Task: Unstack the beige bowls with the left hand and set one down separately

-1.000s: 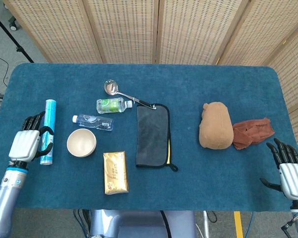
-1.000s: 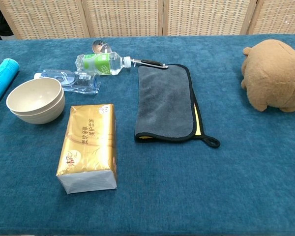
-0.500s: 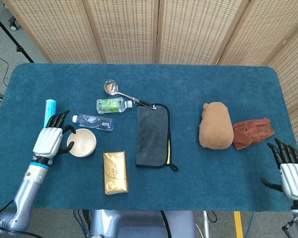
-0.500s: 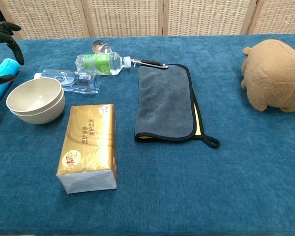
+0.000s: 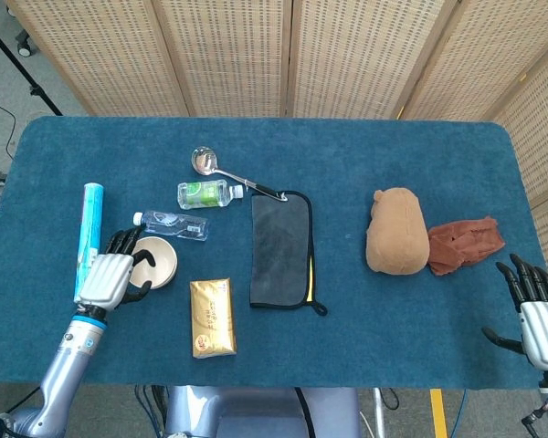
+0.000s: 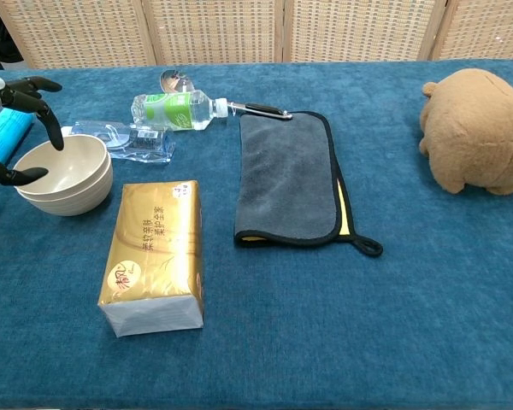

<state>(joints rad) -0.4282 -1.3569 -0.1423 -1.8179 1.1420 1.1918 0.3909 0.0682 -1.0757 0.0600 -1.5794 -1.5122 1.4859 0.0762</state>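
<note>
Two beige bowls (image 5: 158, 262) (image 6: 68, 175) sit nested on the blue table, left of centre. My left hand (image 5: 112, 274) (image 6: 15, 128) hovers at their left rim, fingers spread and curved over the edge, holding nothing. In the chest view its black fingertips reach above the bowl's near-left rim; whether they touch it I cannot tell. My right hand (image 5: 534, 313) hovers open at the table's right front edge, far from the bowls.
A cyan tube (image 5: 89, 239) lies left of the bowls. A clear bottle (image 5: 172, 223), a green-label bottle (image 5: 204, 193) and a ladle (image 5: 219, 168) lie behind them. A gold tissue pack (image 5: 211, 317), grey cloth (image 5: 280, 249), plush toy (image 5: 395, 231) and brown rag (image 5: 464, 242) lie to the right.
My left hand has moved right from beside the cyan tube to the bowls' left rim. The bowls and the right hand have stayed put.
</note>
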